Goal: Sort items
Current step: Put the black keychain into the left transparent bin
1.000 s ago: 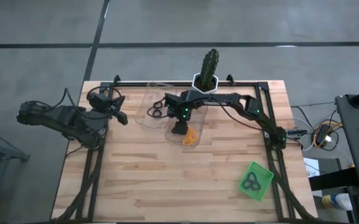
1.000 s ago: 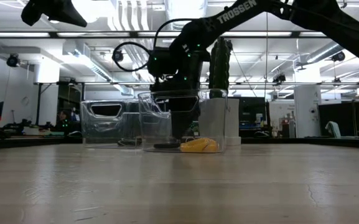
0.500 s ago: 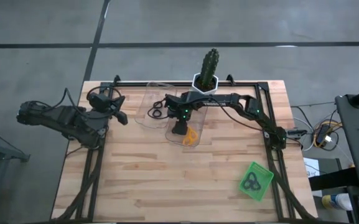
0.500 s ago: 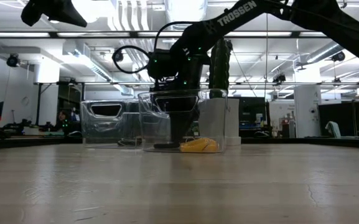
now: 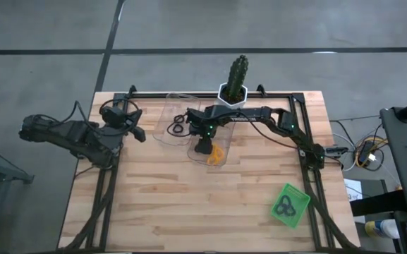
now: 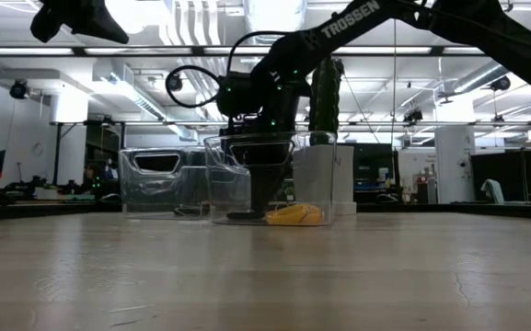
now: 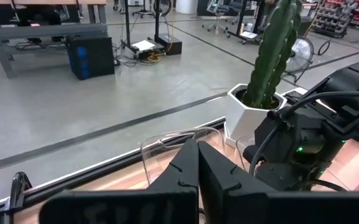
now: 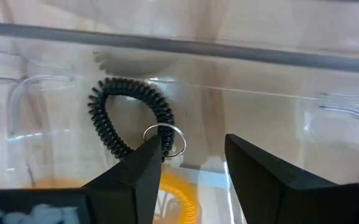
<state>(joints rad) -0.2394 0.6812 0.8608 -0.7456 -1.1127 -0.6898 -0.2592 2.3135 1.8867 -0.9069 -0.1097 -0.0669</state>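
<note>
Left hand [image 5: 138, 132] parked high over the tabletop's [image 5: 189, 204] left edge, fingers pressed together, holding nothing; it's out of the way. Next across, a clear tray [image 5: 169, 123] at the back with black loops [image 5: 178, 125] lying in it. Right beside it is a second clear tray [image 5: 221, 161], and the right hand [image 5: 204, 147] is down inside that one, fingers spread. The right wrist view shows a black coil loop [image 8: 129, 121] on the tray floor just ahead of the fingertips, one end at the left finger [image 8: 143, 167], and an orange loop [image 8: 178, 194] lying under and between the fingers. Nothing pinched yet. My read: the black one is in the wrong tray, and the step is to pick it out of the orange tray. To do it well, shift forward so the black coil's strand sits between the fingers and not the orange one, go down to the tray floor, close slowly, then lift straight up clear of the tray wall. Main risk is snagging both loops or dragging the light tray. Further right, cactus [image 5: 236, 74] behind the trays; green tray [image 5: 298, 201] near the front right corner holds more black loops [image 5: 285, 207].
</note>
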